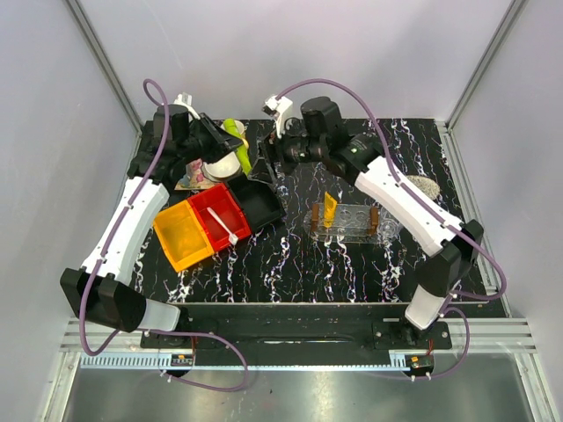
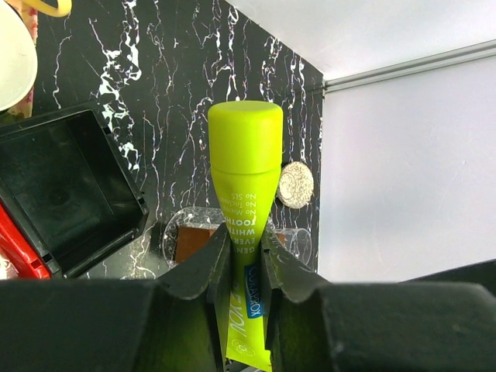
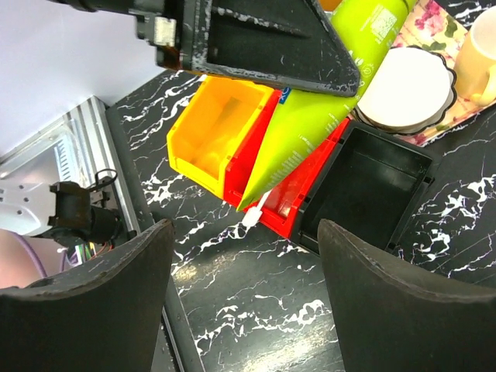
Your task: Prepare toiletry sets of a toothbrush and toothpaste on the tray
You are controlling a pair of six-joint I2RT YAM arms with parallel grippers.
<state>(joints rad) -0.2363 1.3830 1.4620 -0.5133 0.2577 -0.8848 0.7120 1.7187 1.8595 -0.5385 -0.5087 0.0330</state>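
My left gripper is shut on the middle of the lime green toothpaste and holds it in the air over the back left, cap away from the wrist. The same tube slants across the right wrist view. My right gripper is open and empty, just right of the tube, above bare table. An orange-yellow toothpaste stands in the clear rack. The white toothbrush lies in the red bin, head over its rim. The clear tray shows faintly around the rack.
A yellow bin, the red bin and a black bin sit side by side at the left. A floral tray with cups is behind them. A round speckled pad lies at the right. White walls enclose the table.
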